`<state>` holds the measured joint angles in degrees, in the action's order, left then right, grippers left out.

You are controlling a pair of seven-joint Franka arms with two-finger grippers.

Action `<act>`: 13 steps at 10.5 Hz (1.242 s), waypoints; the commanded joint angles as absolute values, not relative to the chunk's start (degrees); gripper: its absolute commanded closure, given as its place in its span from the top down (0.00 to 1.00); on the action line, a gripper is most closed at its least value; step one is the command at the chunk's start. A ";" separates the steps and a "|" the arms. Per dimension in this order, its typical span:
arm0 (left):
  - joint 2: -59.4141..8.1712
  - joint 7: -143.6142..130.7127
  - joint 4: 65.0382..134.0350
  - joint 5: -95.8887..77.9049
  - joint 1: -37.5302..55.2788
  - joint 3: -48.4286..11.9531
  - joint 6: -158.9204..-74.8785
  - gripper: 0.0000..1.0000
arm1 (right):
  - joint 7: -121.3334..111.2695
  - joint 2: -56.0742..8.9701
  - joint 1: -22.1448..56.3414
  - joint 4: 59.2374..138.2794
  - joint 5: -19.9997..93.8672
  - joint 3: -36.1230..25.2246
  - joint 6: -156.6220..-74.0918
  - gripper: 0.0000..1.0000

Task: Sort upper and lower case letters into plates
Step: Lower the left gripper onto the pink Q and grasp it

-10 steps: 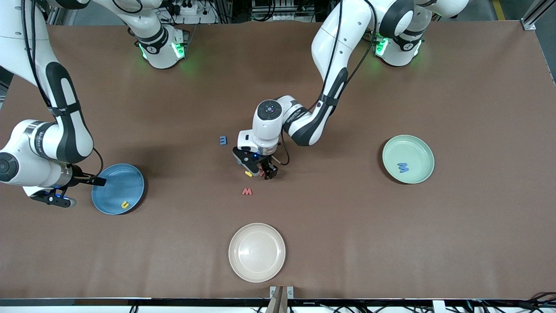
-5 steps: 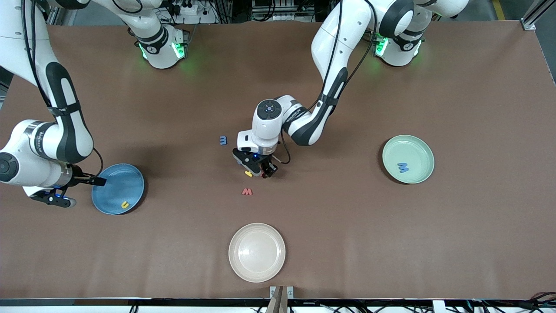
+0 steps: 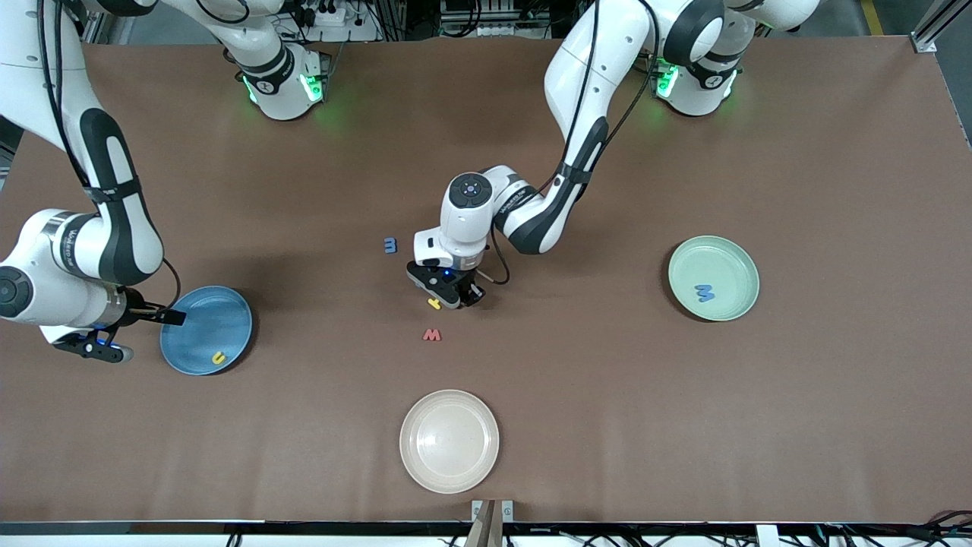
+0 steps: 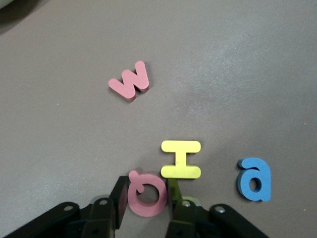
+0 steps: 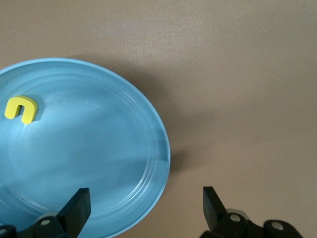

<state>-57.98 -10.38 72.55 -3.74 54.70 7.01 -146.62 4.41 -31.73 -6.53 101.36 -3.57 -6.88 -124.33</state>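
My left gripper (image 3: 462,298) is down on the table's middle, its jaws shut on a pink Q (image 4: 147,210) that lies flat between them. A yellow H (image 4: 181,159) touches the Q, with a blue a (image 4: 255,178) beside it and a red w (image 4: 130,82) a little off. A dark blue m (image 3: 390,245) lies toward the right arm's end. The mint green plate (image 3: 740,258) holds a blue W (image 3: 705,292). The sky blue plate (image 3: 228,319) holds a yellow u (image 5: 21,109). My right gripper (image 5: 146,198) waits open over that plate's rim (image 5: 163,144).
A cream-white plate (image 3: 449,441) with nothing in it sits near the table's front edge, nearer the camera than the letters. Brown table surface stretches between the plates.
The left gripper's jaws have drawn in from wide apart onto the pink Q. The right arm and the other letters have not moved.
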 commanded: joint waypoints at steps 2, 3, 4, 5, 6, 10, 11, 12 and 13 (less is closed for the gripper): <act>-57.49 -12.66 73.30 -2.99 54.76 6.50 -146.70 0.30 | 5.71 -31.73 -6.86 100.55 -4.04 -6.06 -124.19 1.00; -56.87 -12.57 73.30 -3.60 54.41 6.24 -145.47 0.30 | 6.76 -31.73 -6.68 100.55 -3.96 -5.98 -124.28 1.00; -56.26 -12.57 73.30 -4.82 54.23 6.15 -144.15 0.30 | 7.55 -31.73 -6.51 100.55 -3.96 -5.80 -124.28 1.00; -55.29 -12.57 73.30 -5.18 54.05 6.15 -142.57 0.30 | 8.43 -31.73 -5.98 100.55 -3.96 -5.80 -124.28 1.00; -54.07 -12.22 73.30 -5.27 52.92 6.07 -139.43 0.30 | 9.83 -31.73 -5.28 100.55 -3.96 -5.71 -124.28 1.00; -46.42 -8.20 75.31 -5.71 47.21 3.60 -127.20 0.26 | 23.95 -31.82 0.51 101.07 -3.78 -5.45 -124.37 1.00; -43.71 -3.13 78.19 -5.80 45.63 3.60 -125.44 0.22 | 28.43 -31.90 2.35 101.16 -2.91 -5.01 -124.45 1.00; -39.94 2.23 83.36 -5.80 43.70 3.60 -125.25 0.22 | 32.57 -31.82 4.81 101.16 -0.55 -4.92 -124.37 1.00; -36.34 7.59 88.37 -5.71 41.68 3.69 -125.24 0.22 | 36.96 -31.82 7.18 101.16 1.13 -4.92 -124.37 1.00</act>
